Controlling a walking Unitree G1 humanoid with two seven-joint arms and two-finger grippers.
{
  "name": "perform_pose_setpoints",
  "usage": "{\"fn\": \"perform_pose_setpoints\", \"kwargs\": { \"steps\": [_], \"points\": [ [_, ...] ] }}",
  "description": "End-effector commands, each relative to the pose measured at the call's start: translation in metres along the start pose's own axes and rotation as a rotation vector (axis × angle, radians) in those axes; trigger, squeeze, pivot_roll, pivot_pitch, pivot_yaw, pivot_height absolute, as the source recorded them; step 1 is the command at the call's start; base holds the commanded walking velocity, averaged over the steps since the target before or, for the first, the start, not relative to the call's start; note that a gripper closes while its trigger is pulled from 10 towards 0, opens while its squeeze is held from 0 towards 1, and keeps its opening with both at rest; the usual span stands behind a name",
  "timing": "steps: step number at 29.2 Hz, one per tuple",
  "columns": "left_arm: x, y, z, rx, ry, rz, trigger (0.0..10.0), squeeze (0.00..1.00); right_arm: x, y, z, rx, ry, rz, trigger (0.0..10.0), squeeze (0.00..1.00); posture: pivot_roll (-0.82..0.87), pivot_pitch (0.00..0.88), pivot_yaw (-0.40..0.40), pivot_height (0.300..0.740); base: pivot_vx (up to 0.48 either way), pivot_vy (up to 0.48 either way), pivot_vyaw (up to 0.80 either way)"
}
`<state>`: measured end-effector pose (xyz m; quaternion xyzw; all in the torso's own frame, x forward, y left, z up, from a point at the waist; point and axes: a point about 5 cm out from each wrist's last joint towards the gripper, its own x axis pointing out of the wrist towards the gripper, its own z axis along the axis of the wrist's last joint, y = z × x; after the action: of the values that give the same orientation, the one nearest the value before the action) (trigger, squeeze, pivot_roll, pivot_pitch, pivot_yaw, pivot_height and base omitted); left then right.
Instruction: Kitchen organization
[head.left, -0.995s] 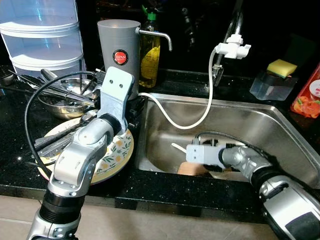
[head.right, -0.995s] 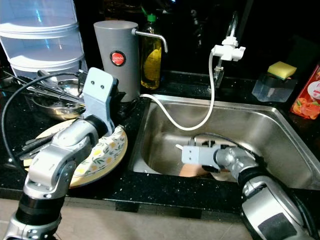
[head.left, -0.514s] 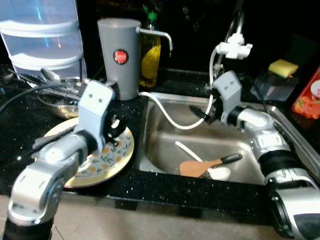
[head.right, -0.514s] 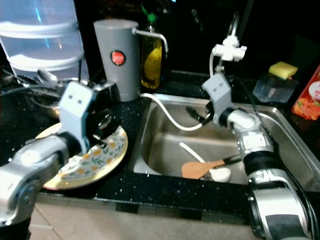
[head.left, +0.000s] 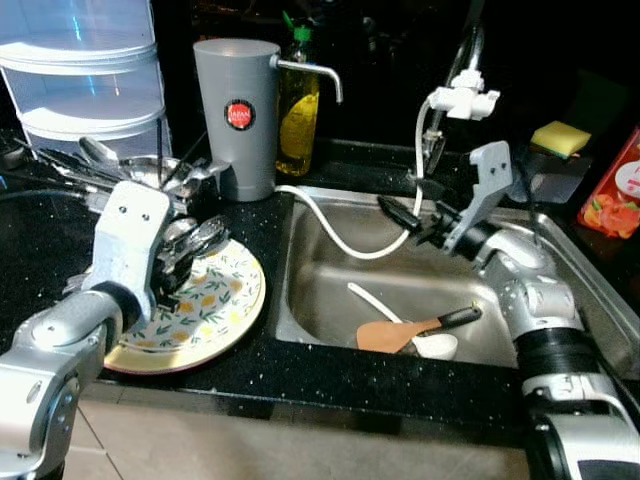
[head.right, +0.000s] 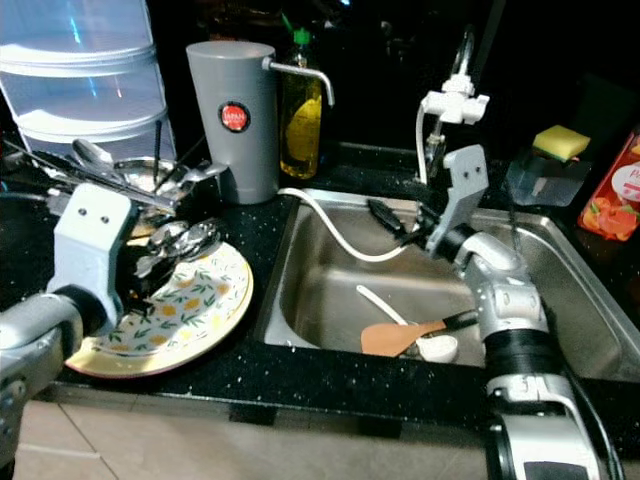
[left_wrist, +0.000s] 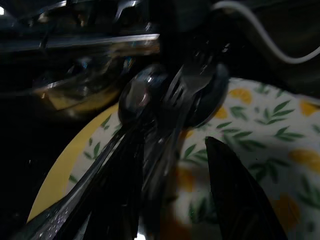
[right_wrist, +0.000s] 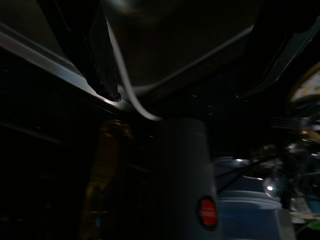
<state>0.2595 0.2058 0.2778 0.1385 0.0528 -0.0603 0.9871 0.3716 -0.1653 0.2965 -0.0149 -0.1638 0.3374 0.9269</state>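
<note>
- Stainless steel sink basin (head.left: 560, 300) sits in the black speckled counter (head.left: 350, 375); lying in it I see a wooden spatula with a black handle (head.left: 410, 331) across a white spoon (head.left: 385, 311).
- My right gripper (head.left: 412, 220) hangs above the sink's back-left part, next to the white hose (head.left: 345, 243) that drops from the tap fitting (head.left: 462, 99). Fingers spread wide, nothing between them; right wrist view shows both tips (right_wrist: 102, 75) well apart.
- My left gripper (head.right: 165, 262) is over the yellow-rimmed floral plate (head.left: 215, 310) on the counter left of the sink.
- A bundle of metal cutlery (left_wrist: 160, 100) — spoon and fork heads visible — lies on the plate's far edge, running along the left gripper's fingers. One finger (left_wrist: 235, 195) stands apart from the bundle, so the jaws look open; I can't tell if anything is actually gripped.
- Behind the plate: a steel bowl (head.left: 150, 175) with more utensils in it.
- Further back: grey cylindrical dispenser with a red badge (head.left: 237, 105), a yellow liquid soap bottle (head.left: 297, 115), stacked clear plastic containers (head.left: 90, 70).
- Right of the sink: yellow sponge (head.left: 562, 137) in a clear holder, red packet (head.left: 612, 190).
</note>
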Motion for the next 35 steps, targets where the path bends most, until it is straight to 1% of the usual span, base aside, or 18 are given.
{"fn": "perform_pose_setpoints", "kwargs": {
  "steps": [1,5,6,11,13,15,16,17,18,20,21,23,24,25,26,30,33,35],
  "points": [
    [0.000,0.007,0.000,0.014,0.022,0.030,10.0,0.00,-0.001,0.000,0.001,0.009,0.004,-0.001,10.0,0.00,0.22,0.104,-0.092,0.740,0.000,0.000,0.00],
    [0.008,0.010,-0.004,0.005,0.039,0.040,10.0,0.00,-0.002,0.002,0.001,0.027,0.009,-0.013,10.0,0.00,0.22,0.106,-0.088,0.740,0.000,0.000,0.00],
    [0.011,0.010,-0.007,-0.016,0.050,0.031,10.0,0.00,-0.002,0.004,0.002,0.015,0.013,-0.012,10.0,0.00,0.22,0.106,-0.088,0.740,0.000,0.000,0.00],
    [0.017,0.007,-0.012,-0.021,0.064,0.000,10.0,0.00,-0.004,0.007,0.005,0.007,0.014,-0.012,10.0,0.00,0.20,0.107,-0.081,0.740,0.000,0.000,0.00],
    [0.018,0.006,-0.011,-0.007,0.059,-0.007,10.0,0.00,-0.005,0.007,0.005,0.007,0.014,-0.014,10.0,0.00,0.20,0.108,-0.076,0.740,0.000,0.000,0.00],
    [0.019,0.004,-0.003,0.079,0.025,0.012,10.0,0.00,-0.007,0.007,0.007,-0.002,0.021,-0.024,10.0,0.00,0.19,0.108,-0.074,0.740,0.000,0.000,0.00],
    [0.019,0.004,-0.003,0.079,0.025,0.012,10.0,0.00,-0.007,0.007,0.007,-0.002,0.021,-0.024,10.0,0.00,0.19,0.108,-0.074,0.740,0.000,0.000,0.00],
    [0.020,0.005,0.000,0.103,0.011,0.024,10.0,0.00,-0.008,0.007,0.007,-0.002,0.022,-0.027,10.0,0.00,0.19,0.108,-0.074,0.740,0.000,0.000,0.00],
    [0.020,0.004,0.000,0.095,0.014,0.014,8.9,0.00,-0.009,0.007,0.007,-0.002,0.022,-0.029,10.0,0.00,0.19,0.110,-0.070,0.740,0.000,0.000,0.00],
    [0.021,0.004,0.000,0.087,0.017,0.005,8.9,0.00,-0.009,0.008,0.007,-0.002,0.024,-0.031,10.0,0.00,0.19,0.110,-0.069,0.740,0.000,0.000,0.00],
    [0.023,0.002,-0.001,0.081,0.021,-0.008,6.2,0.00,-0.010,0.008,0.007,-0.001,0.025,-0.034,10.0,0.00,0.19,0.110,-0.069,0.740,0.000,0.000,0.00],
    [0.024,0.001,-0.002,0.078,0.023,-0.016,6.2,0.00,-0.010,0.009,0.007,0.000,0.026,-0.036,10.0,0.00,0.19,0.110,-0.069,0.740,0.000,0.000,0.00],
    [0.025,-0.001,-0.004,0.085,0.027,-0.020,3.6,0.00,-0.010,0.009,0.007,0.001,0.027,-0.038,10.0,0.00,0.18,0.110,-0.062,0.740,0.000,0.000,0.00],
    [0.026,-0.002,-0.005,0.087,0.027,-0.022,3.6,0.00,-0.010,0.010,0.007,0.002,0.028,-0.039,10.0,0.00,0.18,0.110,-0.062,0.740,0.000,0.000,0.00],
    [0.026,-0.003,-0.006,0.084,0.032,-0.027,2.2,0.00,-0.011,0.010,0.007,0.005,0.028,-0.036,10.0,0.00,0.18,0.110,-0.062,0.740,0.000,0.000,0.00],
    [0.026,-0.004,-0.008,0.080,0.041,-0.033,2.2,0.00,-0.011,0.012,0.007,0.011,0.031,-0.020,10.0,0.00,0.18,0.111,-0.062,0.740,0.000,0.000,0.00],
    [0.028,-0.004,-0.012,0.064,0.055,-0.037,1.8,0.00,-0.014,0.020,0.005,0.003,0.042,0.047,10.0,0.00,0.18,0.113,-0.063,0.740,0.000,0.000,0.00],
    [0.028,-0.004,-0.013,0.061,0.058,-0.038,1.8,0.00,-0.014,0.022,0.005,0.001,0.046,0.067,10.0,0.00,0.18,0.113,-0.063,0.740,0.000,0.000,0.00]
  ]
}}
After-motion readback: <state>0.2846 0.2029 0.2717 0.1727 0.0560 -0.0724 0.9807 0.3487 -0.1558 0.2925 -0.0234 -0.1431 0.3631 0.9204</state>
